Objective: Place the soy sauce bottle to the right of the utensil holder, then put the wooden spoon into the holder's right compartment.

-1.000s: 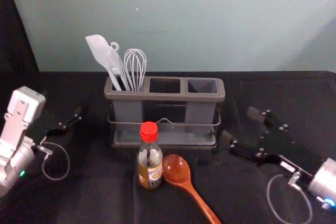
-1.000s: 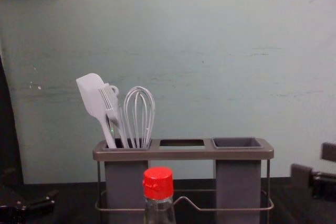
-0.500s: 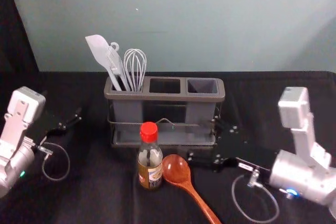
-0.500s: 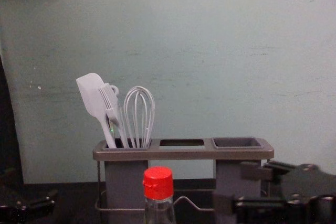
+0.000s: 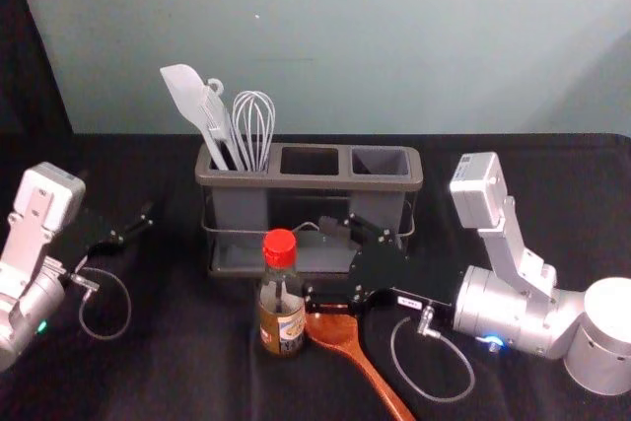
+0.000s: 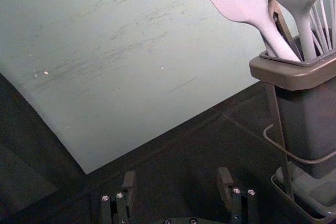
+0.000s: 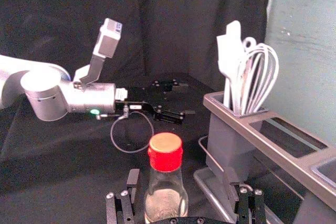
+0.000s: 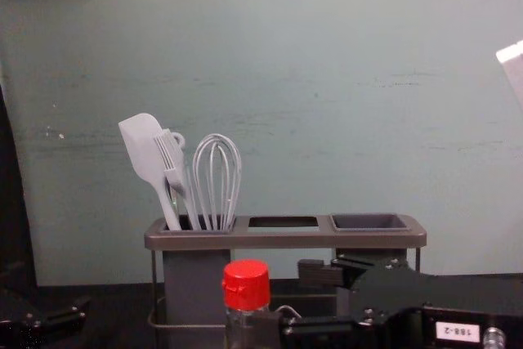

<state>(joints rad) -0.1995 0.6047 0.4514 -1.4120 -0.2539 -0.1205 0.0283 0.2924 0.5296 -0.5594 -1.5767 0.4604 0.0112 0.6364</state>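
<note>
Frankly, the right gripper [image 5: 318, 261] stands wide just right of the soy sauce bottle [image 5: 281, 317], which is upright in front of the utensil holder [image 5: 311, 182], and since the bottle seems nearer one finger than the other, a badly centred advance could butt it and tip it over. The wooden spoon [image 5: 335, 332] lies beside it, bowl partly hidden by the nearer finger, so coming in too low could press or shove it askew. The left gripper [image 6: 177, 176], spread and empty, is off the holder's left side, probably posing little risk.
</note>
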